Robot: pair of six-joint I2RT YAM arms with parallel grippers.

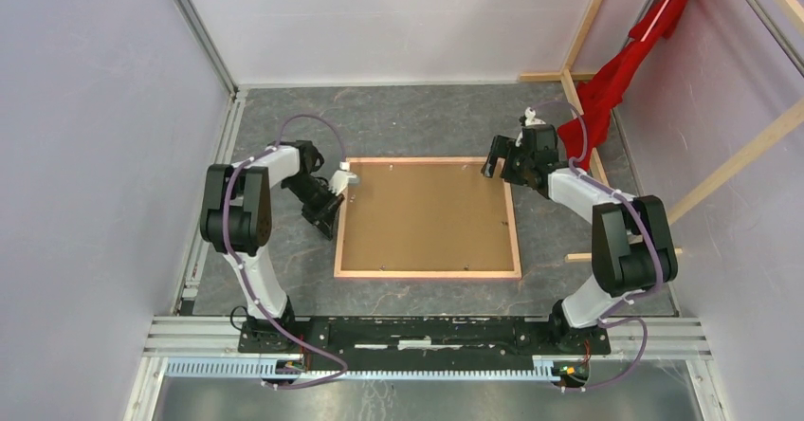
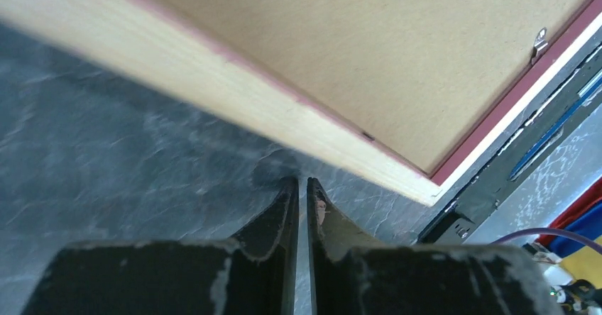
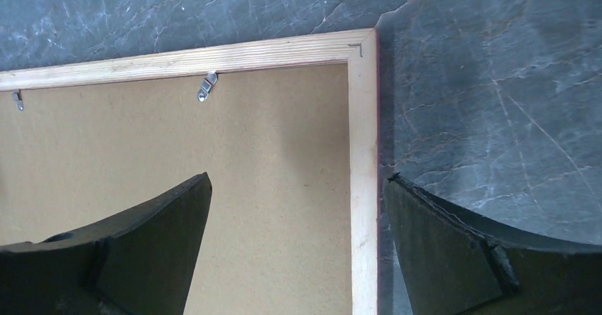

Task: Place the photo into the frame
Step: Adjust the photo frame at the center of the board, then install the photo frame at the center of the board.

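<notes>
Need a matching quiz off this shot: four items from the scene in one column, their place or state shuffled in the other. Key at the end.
Column one
1. left hand
2. right hand
3. brown hardboard back of the photo
4. red cloth

Column two
A. hangs on the bare wooden beams at the far right
B. open, one finger on each side of the right rail of the thin pale wood frame
C. shut, holding nothing, beside the frame's left rail
D. lies inside the frame, facing up

Pairs: 1-C, 2-B, 3-D, 4-A
</notes>
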